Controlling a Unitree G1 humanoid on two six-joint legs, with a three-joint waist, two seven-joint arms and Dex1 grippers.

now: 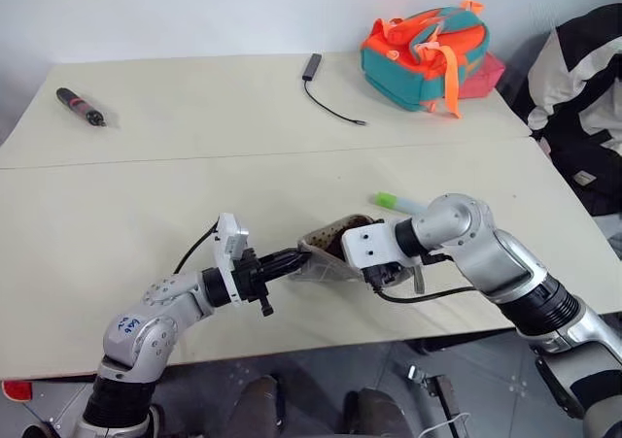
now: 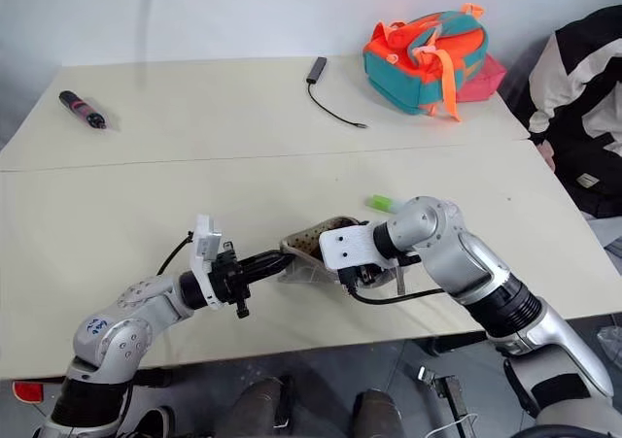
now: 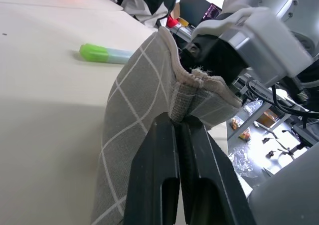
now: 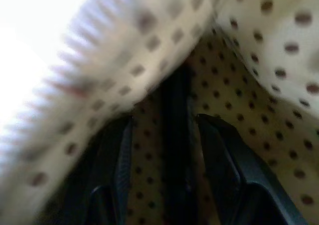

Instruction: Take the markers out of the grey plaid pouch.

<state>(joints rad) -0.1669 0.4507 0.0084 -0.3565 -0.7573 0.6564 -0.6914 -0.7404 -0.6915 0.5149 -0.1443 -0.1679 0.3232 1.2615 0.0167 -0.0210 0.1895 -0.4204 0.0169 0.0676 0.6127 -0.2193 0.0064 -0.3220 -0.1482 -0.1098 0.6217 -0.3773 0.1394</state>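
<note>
Left gripper (image 3: 179, 130) pinched shut on grey plaid pouch (image 3: 139, 115) rim; right gripper (image 4: 162, 130) inside pouch, fingers apart astride a dark marker (image 4: 177, 150); green marker (image 1: 394, 202) on table (image 1: 146, 215)

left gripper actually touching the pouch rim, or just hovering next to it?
Touching. In the left wrist view the left gripper has both black fingers shut on the folded rim of the grey plaid pouch, with fabric pinched between them.

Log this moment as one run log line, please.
left gripper: shut on grey plaid pouch edge | right gripper: open inside pouch, dark marker between fingers | light green marker: out on table
</note>
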